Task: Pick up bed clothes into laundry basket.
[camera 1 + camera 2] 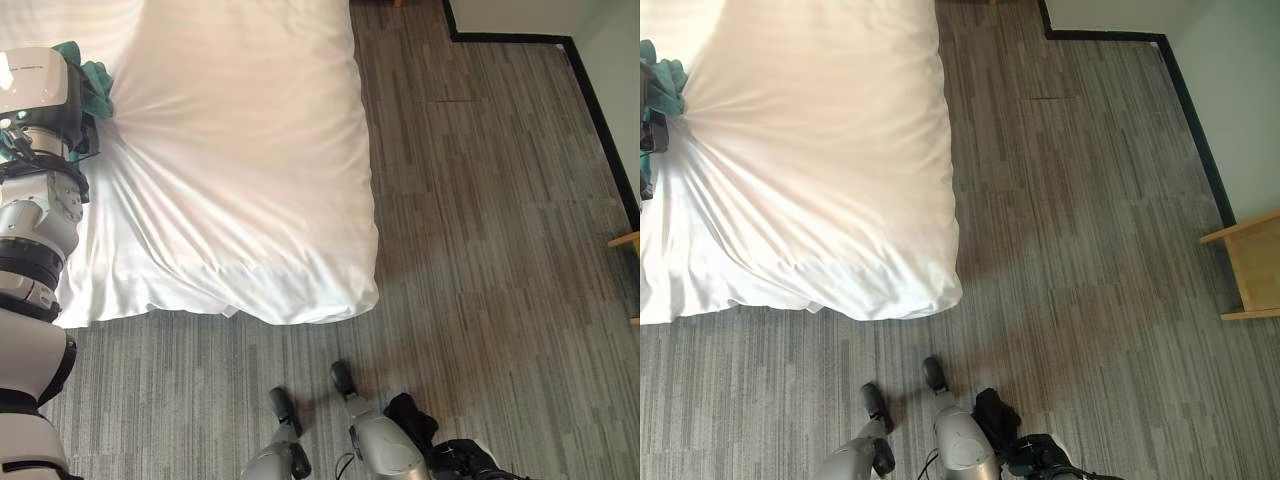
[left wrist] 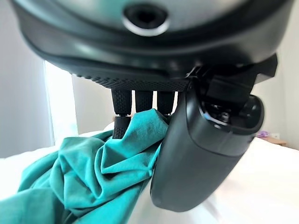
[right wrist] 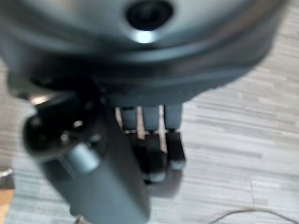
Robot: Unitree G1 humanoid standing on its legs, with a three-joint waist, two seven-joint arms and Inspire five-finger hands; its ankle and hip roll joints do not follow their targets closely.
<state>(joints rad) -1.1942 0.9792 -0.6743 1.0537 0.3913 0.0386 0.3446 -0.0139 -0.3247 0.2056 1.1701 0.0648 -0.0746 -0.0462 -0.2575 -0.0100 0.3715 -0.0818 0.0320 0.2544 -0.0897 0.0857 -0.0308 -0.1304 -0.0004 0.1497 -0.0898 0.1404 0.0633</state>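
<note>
Teal clothing point(image 2: 88, 177), a crumpled garment, sits at the far left of the scene on the white bed sheet point(image 1: 230, 160), bunched at the point where the sheet's creases gather into a pucker. In the left wrist view the left hand point(image 2: 205, 140) has its fingers point(image 2: 122, 109) curled down over the top of the cloth and its thumb set against the near folds, so the hand is pinching the garment between them. From the head views the left arm reaches up along the left edge, and the hand's bulk covers most of the garment, leaving a teal edge point(image 1: 95, 80) showing beside it.

The relation that counts: the garment lies directly under and within the left hand's grasp, with the loose bulk of it trailing away from the fingers across the sheet. Its long axis I cannot tell, crumpled as it is. The left hand is plainly the nearer one, so the lift looks to be its job; the sheet may be caught in the pinch too, judging by the pucker.

Further right, the bed ends and grey plank floor point(image 1: 1090, 250) runs to a wooden stand point(image 1: 1250, 265) by the wall. The right hand point(image 3: 149, 140) hangs low over that floor, well apart from the bed, its fingers curled loosely and holding nothing. No laundry basket can be placed from here.
</note>
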